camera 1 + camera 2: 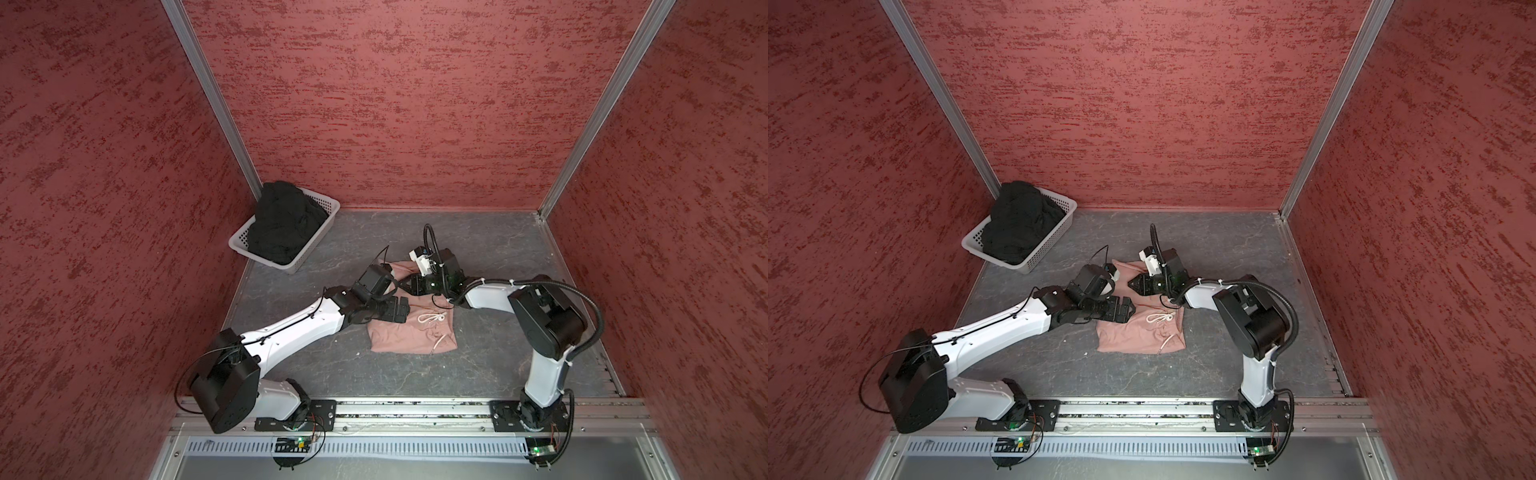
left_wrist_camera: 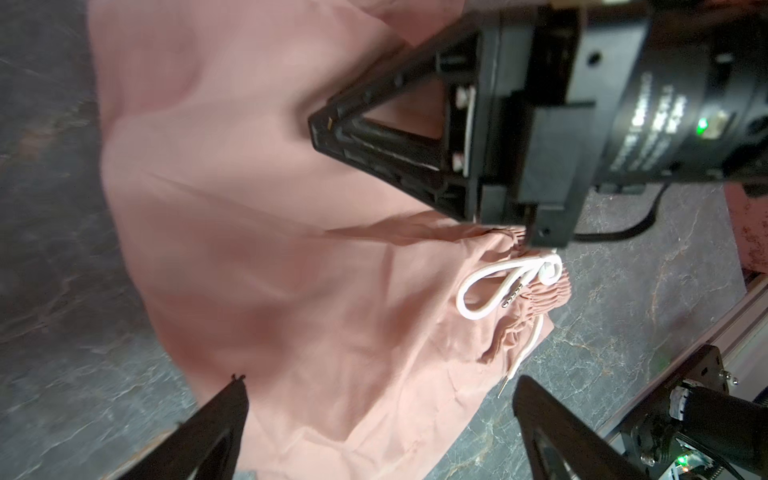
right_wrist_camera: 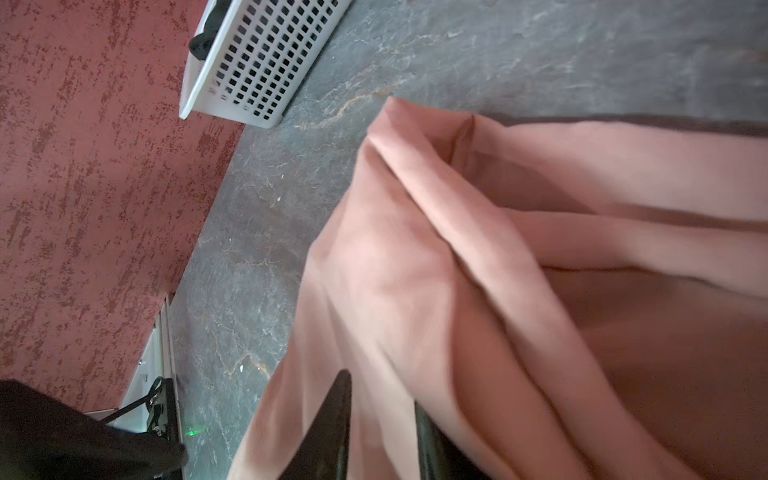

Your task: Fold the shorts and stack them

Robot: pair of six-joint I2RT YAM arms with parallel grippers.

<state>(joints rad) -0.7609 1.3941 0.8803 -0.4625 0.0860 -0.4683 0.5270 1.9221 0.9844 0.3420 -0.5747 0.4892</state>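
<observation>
Right pincer (image 2: 321, 129) part open at pink shorts (image 2: 249, 257); left pincer (image 2: 379, 380) spread wide.

Top views: high above the front rail (image 1: 415, 409), tilted down toward the back wall (image 1: 395, 104), far off; whole table (image 1: 498, 249) in both.
Left wrist: close above pink shorts (image 2: 270, 270), facing right gripper (image 2: 322, 129).
Right wrist: close over same shorts, facing white basket (image 3: 266, 62).
Shared: shorts in all four.
</observation>
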